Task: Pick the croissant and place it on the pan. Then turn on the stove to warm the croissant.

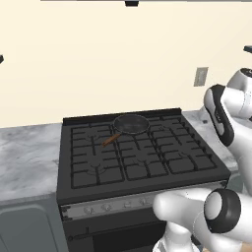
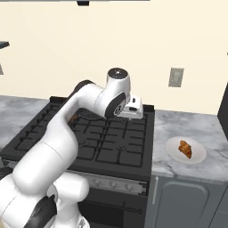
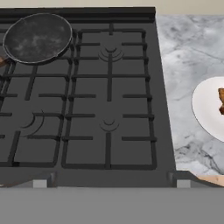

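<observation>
The croissant, small and orange-brown, lies on a white plate on the counter to the right of the stove; in the hand view the croissant is cut off by the right edge. On the back middle burner sits the dark pan, its brown handle pointing forward-left, and the pan is bare inside. My gripper hovers above the stove's right half, well away from both. Its fingertips stand far apart, so the gripper is open and holds nothing.
Marble counter flanks the stove on both sides. A silver knob strip runs along the stove's front. A wall outlet sits above the right counter. My own arm reaches over the stove's right half.
</observation>
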Robot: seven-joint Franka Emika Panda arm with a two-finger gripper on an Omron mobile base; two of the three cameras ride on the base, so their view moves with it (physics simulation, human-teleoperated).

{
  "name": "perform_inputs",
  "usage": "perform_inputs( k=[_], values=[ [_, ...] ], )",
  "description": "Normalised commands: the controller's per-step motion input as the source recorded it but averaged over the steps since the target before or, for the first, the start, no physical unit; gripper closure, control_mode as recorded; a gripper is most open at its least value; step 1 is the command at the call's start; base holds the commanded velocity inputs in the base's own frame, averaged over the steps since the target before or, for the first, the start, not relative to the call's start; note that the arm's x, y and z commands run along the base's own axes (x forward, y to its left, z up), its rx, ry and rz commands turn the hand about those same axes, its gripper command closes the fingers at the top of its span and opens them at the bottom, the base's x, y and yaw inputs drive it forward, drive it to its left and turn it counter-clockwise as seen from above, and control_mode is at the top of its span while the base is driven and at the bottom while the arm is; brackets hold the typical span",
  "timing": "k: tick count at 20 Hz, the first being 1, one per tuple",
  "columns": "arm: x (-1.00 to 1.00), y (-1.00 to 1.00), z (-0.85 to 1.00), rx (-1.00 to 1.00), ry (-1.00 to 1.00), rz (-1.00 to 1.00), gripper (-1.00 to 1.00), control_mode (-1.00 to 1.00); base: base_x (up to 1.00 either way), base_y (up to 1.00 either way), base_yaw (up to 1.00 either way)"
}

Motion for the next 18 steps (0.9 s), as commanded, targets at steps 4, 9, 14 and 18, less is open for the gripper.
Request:
perform_inputs(
  k=[4,9,14,18],
  values=[
    [0.08,-0.50,-0.12,0.00,0.00,-0.02,-1.00,-1.00,0.00,0.00,0.00],
    [0.23,-0.47,-0.18,0.00,0.01,0.00,-1.00,-1.00,0.00,0.00,0.00],
    [0.39,-0.36,-0.18,0.00,0.06,-0.01,-1.00,-1.00,0.00,0.00,0.00],
    [0.36,-0.33,-0.18,0.00,0.02,0.00,-1.00,-1.00,0.00,0.00,0.00]
  ],
)
